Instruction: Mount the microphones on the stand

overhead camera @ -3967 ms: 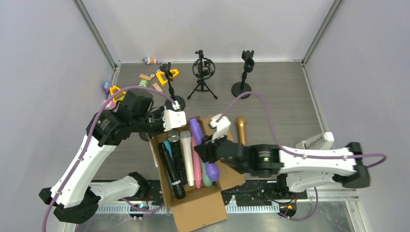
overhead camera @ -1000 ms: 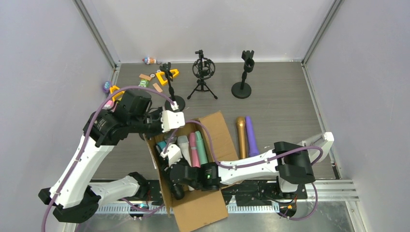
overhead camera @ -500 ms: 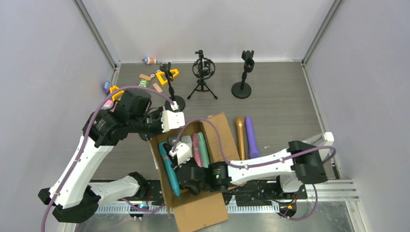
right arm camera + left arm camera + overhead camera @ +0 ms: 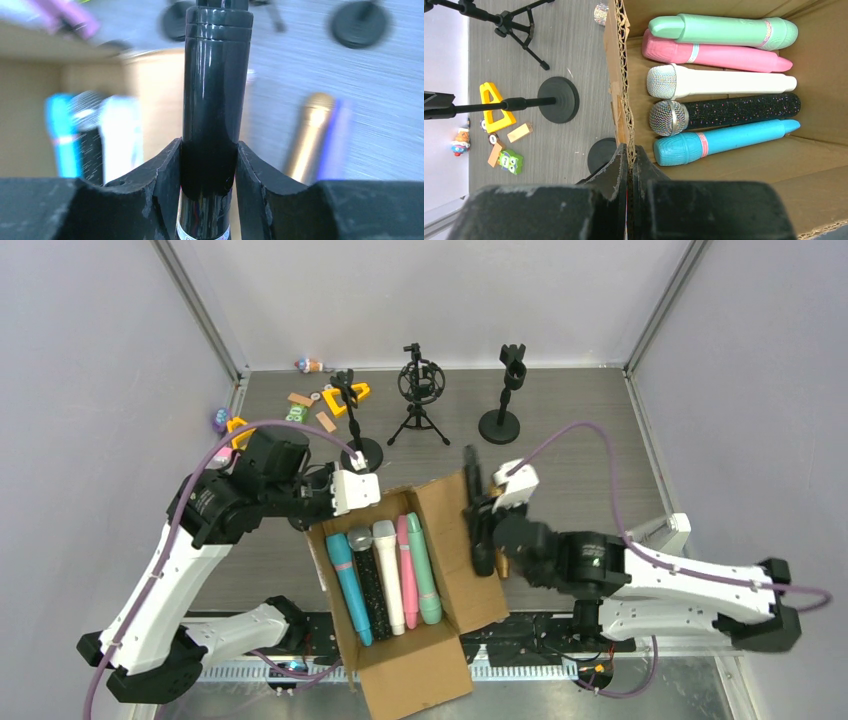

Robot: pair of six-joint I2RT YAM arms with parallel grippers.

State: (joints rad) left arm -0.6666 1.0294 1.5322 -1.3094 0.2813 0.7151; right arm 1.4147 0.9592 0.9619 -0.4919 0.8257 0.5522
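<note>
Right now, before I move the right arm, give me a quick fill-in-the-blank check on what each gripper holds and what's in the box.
1. The microphone in the right gripper is ____.
2. The left gripper is shut on the wall of the cardboard box, which holds ____ microphones.
3. Between the white microphone and the mint green microphone lies the ____ one.
Missing words: black; five; pink.

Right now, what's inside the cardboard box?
Lying side by side in the cardboard box: cyan microphone, black-glitter microphone, white microphone, pink microphone and mint green microphone. The box floor beneath them is bare cardboard.
</note>
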